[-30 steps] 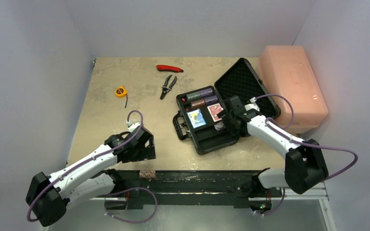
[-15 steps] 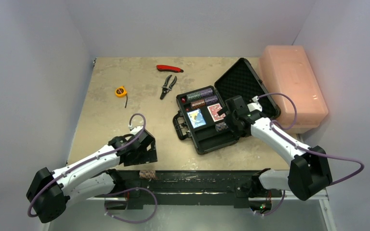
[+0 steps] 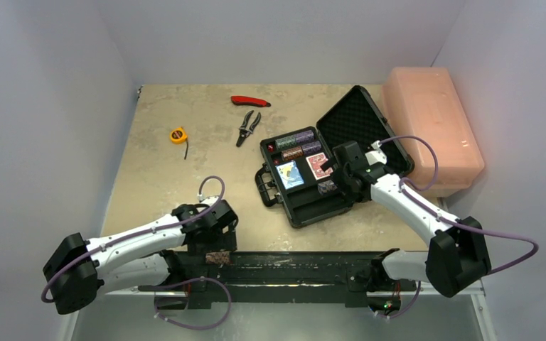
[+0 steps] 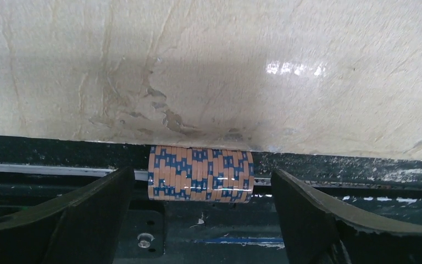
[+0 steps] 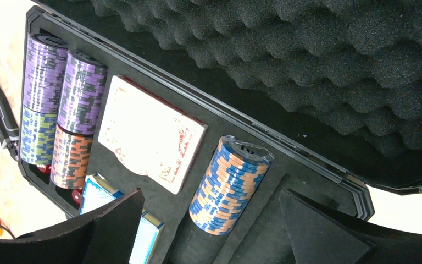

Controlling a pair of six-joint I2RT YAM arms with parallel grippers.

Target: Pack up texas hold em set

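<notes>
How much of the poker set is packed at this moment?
Done: purple chip stacks, red deck, blue deck and one orange-blue stack sit in the briefcase. In hand: nothing; the open left gripper straddles a loose orange-blue stack at the table edge. Left: pack it, close the lid.

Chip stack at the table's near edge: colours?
The chip stack is orange with blue edge marks; clearest in the left wrist view.

Open black briefcase (image 3: 316, 208) with chips (image 5: 60, 110), decks (image 5: 151, 140) inside; one orange-blue chip stack (image 4: 200, 173) lying outside.
</notes>
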